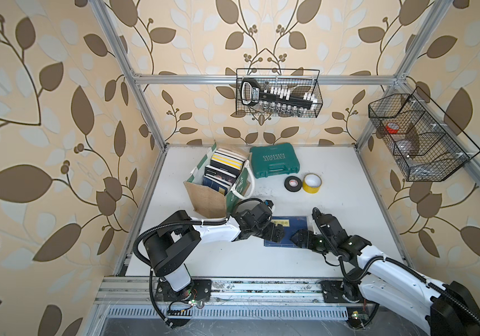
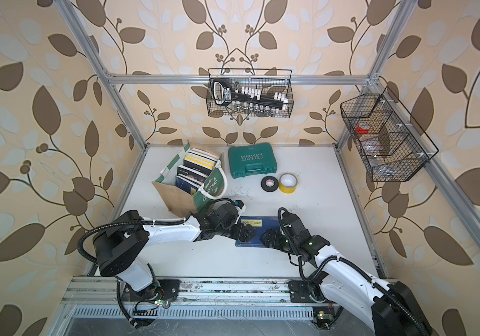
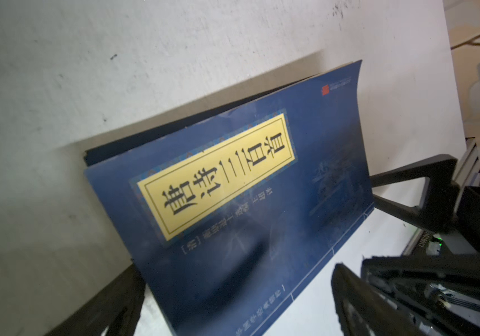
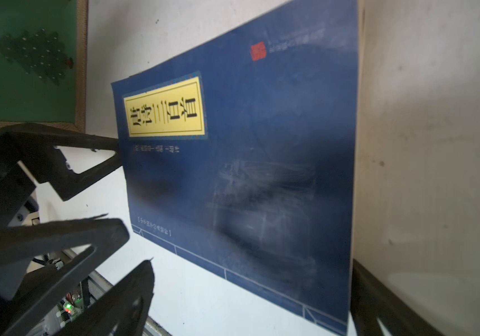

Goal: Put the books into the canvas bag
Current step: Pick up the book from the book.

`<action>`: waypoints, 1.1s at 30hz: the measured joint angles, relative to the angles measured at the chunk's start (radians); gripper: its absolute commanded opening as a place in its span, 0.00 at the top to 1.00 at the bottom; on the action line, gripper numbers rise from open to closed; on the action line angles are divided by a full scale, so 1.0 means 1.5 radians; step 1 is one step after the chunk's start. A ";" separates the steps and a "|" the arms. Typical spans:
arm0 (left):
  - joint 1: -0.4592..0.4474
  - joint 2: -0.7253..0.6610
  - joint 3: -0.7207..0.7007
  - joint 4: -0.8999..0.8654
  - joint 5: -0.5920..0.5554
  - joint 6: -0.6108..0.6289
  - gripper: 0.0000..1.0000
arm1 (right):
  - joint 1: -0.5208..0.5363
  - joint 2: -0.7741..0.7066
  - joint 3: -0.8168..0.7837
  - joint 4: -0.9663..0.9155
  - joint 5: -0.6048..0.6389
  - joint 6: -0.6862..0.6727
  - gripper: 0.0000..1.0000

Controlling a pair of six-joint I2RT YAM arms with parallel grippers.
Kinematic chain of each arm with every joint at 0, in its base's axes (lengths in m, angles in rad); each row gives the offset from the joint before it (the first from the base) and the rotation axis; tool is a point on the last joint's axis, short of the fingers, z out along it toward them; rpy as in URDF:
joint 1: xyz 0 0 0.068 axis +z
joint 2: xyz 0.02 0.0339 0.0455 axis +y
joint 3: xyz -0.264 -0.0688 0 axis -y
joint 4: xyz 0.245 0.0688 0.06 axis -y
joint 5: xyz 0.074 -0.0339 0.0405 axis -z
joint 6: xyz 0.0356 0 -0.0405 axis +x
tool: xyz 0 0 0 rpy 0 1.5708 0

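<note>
One navy book with a yellow title label [image 1: 298, 227] [image 2: 269, 224] lies flat on the white table near its front, between my two grippers. The left gripper [image 1: 275, 234] [image 3: 238, 305] is open, and a corner of the book [image 3: 233, 203] lies between its fingers. Facing it, the right gripper [image 1: 296, 237] [image 4: 250, 302] is open over the opposite side of the book [image 4: 247, 174]. A dark gap shows under one long edge. The canvas bag [image 1: 203, 200] [image 2: 174, 200] stands upright at the back left, with several books [image 1: 227, 165] on end inside.
A green tool case [image 1: 275, 160] lies right of the bag. A black tape roll [image 1: 292, 184] and a yellow one [image 1: 312, 183] sit in front of it. Wire baskets hang on the back wall [image 1: 279, 93] and the right frame [image 1: 419, 136].
</note>
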 measured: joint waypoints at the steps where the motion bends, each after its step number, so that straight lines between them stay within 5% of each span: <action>1: 0.000 0.000 0.000 -0.001 -0.002 0.001 0.01 | -0.006 -0.005 -0.005 0.008 -0.007 0.000 0.02; 33: -0.001 0.000 -0.009 0.035 0.002 0.004 0.01 | -0.143 -0.131 -0.033 0.094 -0.192 -0.043 0.04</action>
